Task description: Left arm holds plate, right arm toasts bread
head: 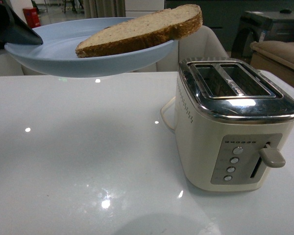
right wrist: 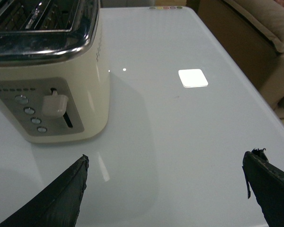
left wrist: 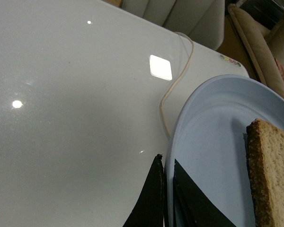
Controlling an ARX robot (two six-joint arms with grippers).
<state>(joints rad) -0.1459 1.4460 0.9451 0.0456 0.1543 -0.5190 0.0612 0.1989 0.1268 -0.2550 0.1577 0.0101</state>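
Bread: 1 half-slice, light brown porous crumb, darker tan crust. It lies flat-side down on the plate with its far end resting on the rim and sticking out past it toward the toaster. Plate is round, shallow, matte pale blue, held up off the white glossy table, up-left of the toaster and apart from it. Left gripper pinches the plate rim, 1 pointed dark finger on the inner face and 1 on the outside. The bread is apart from those fingers. Toaster is cream with rounded corners, a shiny chrome top with 2 long slots, both showing only bare wire guides inside. Its grey end panel has 4 round buttons and a blocky cream lever at the top of its slit. A thin cream cord curves over the table. Right gripper is held well above the table near the toaster's panel end, its 2 dark wedge fingers spread wide with only table between them. Ceiling lights reflect as bright spots on the table.
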